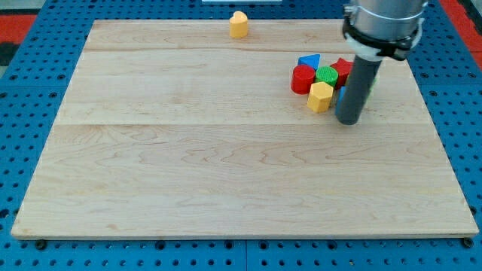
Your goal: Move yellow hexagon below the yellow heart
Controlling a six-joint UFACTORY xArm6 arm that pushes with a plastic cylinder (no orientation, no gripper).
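The yellow hexagon [319,96] lies at the lower left of a tight cluster of blocks in the upper right of the wooden board. The yellow heart [239,24] stands alone near the board's top edge, far up and to the left of the hexagon. My tip [349,121] rests on the board just right of the yellow hexagon and slightly lower, with a small gap between them. The rod hides part of the cluster behind it.
The cluster holds a red cylinder [303,78], a blue triangle [309,61], a green block [327,75] and a red block [343,70]; a blue block and a green one peek from behind the rod. The wooden board [226,165] sits on a blue pegboard.
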